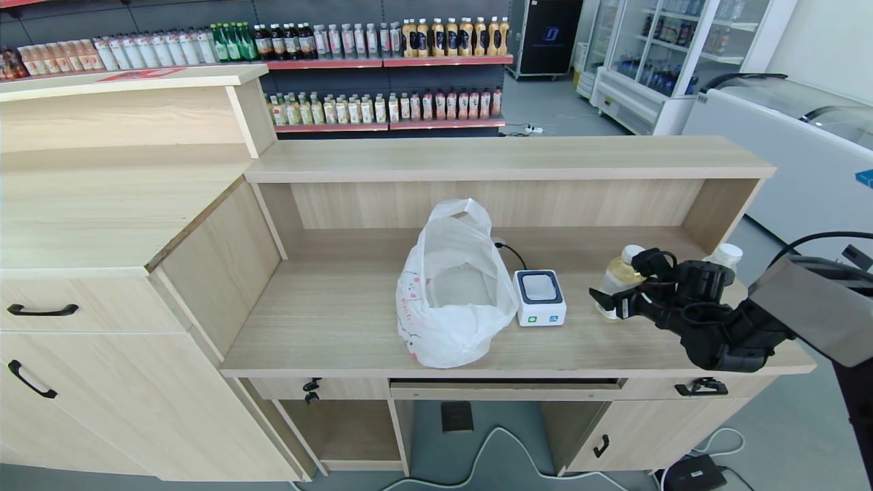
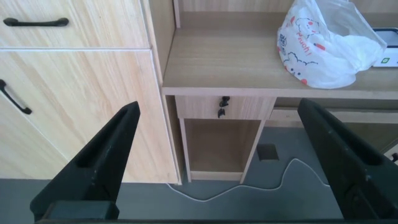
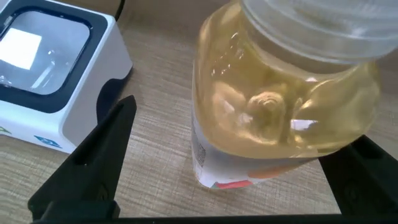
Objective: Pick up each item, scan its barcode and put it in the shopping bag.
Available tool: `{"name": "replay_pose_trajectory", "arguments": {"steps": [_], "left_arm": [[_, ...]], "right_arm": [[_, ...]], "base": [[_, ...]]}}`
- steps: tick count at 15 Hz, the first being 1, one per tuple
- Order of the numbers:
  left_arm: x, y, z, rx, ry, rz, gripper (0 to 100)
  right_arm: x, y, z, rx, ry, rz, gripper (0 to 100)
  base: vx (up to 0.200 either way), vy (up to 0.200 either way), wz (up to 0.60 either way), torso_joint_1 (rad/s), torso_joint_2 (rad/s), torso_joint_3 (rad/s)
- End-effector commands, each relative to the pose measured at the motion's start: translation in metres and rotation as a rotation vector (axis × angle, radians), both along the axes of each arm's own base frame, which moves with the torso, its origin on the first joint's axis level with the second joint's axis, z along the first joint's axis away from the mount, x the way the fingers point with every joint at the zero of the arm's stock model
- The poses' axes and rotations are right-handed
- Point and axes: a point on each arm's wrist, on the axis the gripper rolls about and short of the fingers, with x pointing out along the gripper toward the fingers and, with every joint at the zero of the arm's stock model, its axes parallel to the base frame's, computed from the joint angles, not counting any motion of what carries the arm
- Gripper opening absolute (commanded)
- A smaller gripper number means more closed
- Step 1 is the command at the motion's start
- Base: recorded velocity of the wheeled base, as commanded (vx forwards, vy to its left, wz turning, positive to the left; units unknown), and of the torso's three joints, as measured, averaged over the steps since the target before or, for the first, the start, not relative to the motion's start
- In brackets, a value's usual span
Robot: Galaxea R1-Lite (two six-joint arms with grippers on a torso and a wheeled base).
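Two grippers, both spread wide. Left gripper [image 2: 219, 107] hangs empty, low before the counter's [image 1: 327, 320] front edge, facing a small drawer [image 2: 224, 107] with a key in its lock. Right gripper [image 1: 621, 278] is over the counter's right end, fingers released and set either side of a bottle [image 3: 273, 106] of yellowish liquid (white cap, standing upright on the wood); one finger is plainly apart from the bottle, and contact on the other side cannot be made out. Scanner [image 1: 540, 296], a white box with a glass top, sits near the bottle toward the robot's left, with its cable [image 1: 513, 254] running back. Shopping bag [image 1: 453, 293] stands just beside the scanner, mouth open. Second bottle [image 1: 728, 254] shows its cap beyond the right arm. Farthest back: shelves [image 1: 389, 63] lined with drinks.
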Motion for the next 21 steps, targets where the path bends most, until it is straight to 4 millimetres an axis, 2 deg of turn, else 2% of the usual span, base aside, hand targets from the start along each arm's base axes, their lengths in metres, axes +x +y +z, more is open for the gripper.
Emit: {"name": "replay_pose_trajectory", "arguments": {"steps": [1,5,6,15,18,21], "left_arm": [[0.0,0.0,0.0,0.0,0.0,0.0,100],[0.0,0.0,0.0,0.0,0.0,0.0,100],[0.0,0.0,0.0,0.0,0.0,0.0,100],[0.0,0.0,0.0,0.0,0.0,0.0,100],[0.0,0.0,0.0,0.0,0.0,0.001,100],[0.0,0.0,0.0,0.0,0.0,0.001,100]], "right_arm": [[0.004,0.002,-0.004,0.0,-0.001,0.006,100],[0.009,0.002,0.0,0.003,-0.026,0.007,100],[0.01,0.001,0.0,0.003,-0.029,0.005,0],[0.013,-0.002,0.001,0.002,-0.043,-0.013,0],[0.01,-0.002,0.024,0.076,-0.063,-0.021,0],[-0.01,0.004,0.062,0.173,-0.046,0.019,0]], "base": [[0.0,0.0,0.0,0.0,0.0,0.0],[0.0,0.0,0.0,0.0,0.0,0.0],[0.0,0.0,0.0,0.0,0.0,0.0],[0.0,0.0,0.0,0.0,0.0,0.0],[0.0,0.0,0.0,0.0,0.0,0.0],[0.0,0.0,0.0,0.0,0.0,0.0]]}}
